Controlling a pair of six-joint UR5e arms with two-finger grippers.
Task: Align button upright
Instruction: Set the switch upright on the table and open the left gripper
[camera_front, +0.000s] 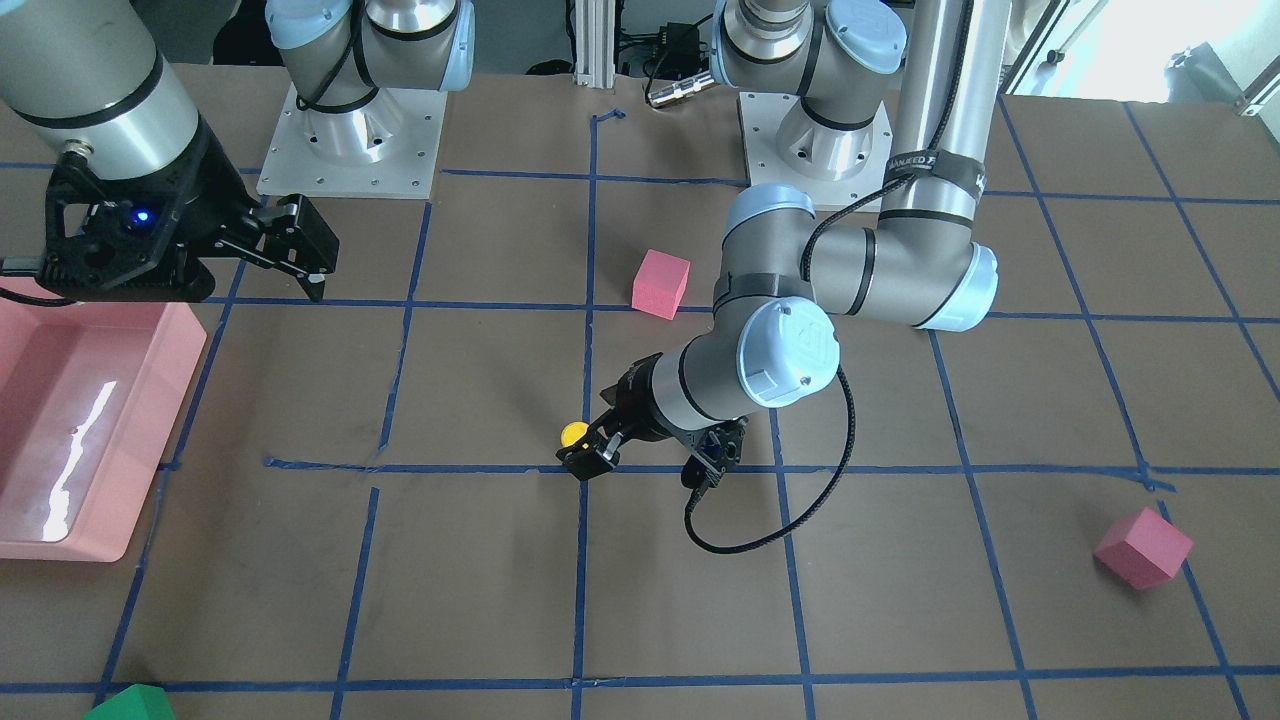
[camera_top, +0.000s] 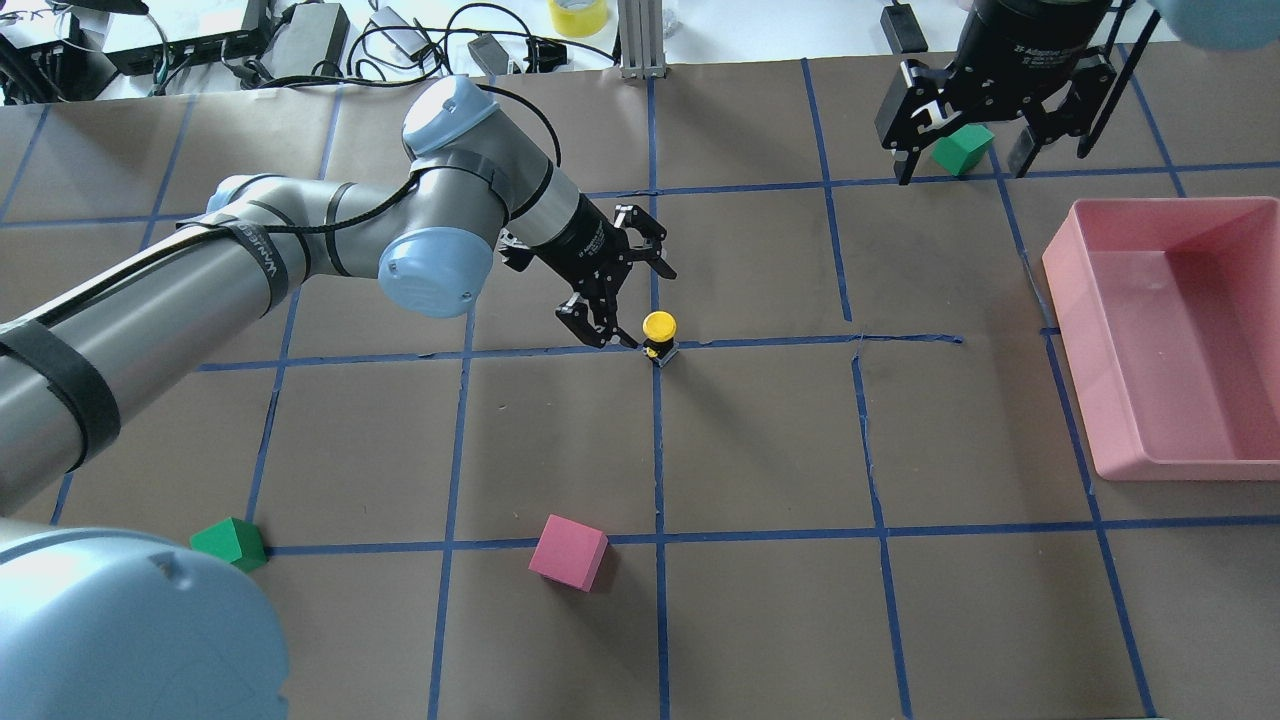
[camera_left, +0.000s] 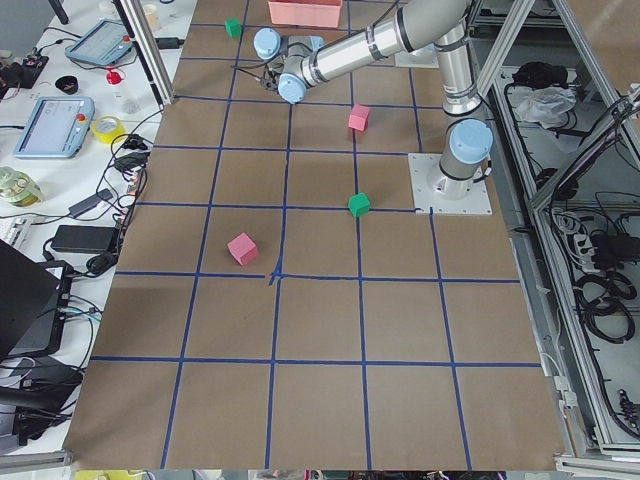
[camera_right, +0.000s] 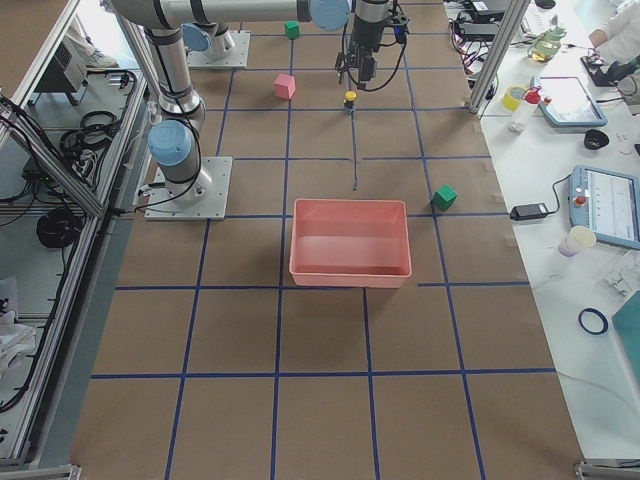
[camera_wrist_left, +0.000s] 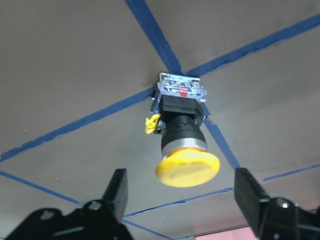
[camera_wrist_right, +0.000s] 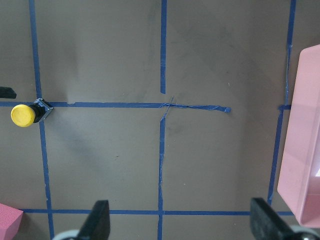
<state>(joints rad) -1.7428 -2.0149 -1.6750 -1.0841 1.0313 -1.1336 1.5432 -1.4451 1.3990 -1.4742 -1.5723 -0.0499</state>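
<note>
The button (camera_top: 659, 333) has a round yellow cap, a black body and a whitish base block. It stands upright on a blue tape crossing near the table's middle, and also shows in the front view (camera_front: 574, 434) and the left wrist view (camera_wrist_left: 182, 140). My left gripper (camera_top: 637, 305) is open and hangs just beside and above the button, its fingers (camera_wrist_left: 117, 192) clear of the cap. My right gripper (camera_top: 962, 165) is open and empty, high over the far right of the table. The right wrist view shows the button (camera_wrist_right: 25, 114) far off at the left.
A pink bin (camera_top: 1070, 300) sits at the right. A green cube (camera_top: 960, 148) lies well beyond the right gripper. A pink cube (camera_top: 568, 551) and another green cube (camera_top: 230, 543) lie near the robot's side. A second pink cube (camera_front: 1142, 547) lies far to the left arm's side.
</note>
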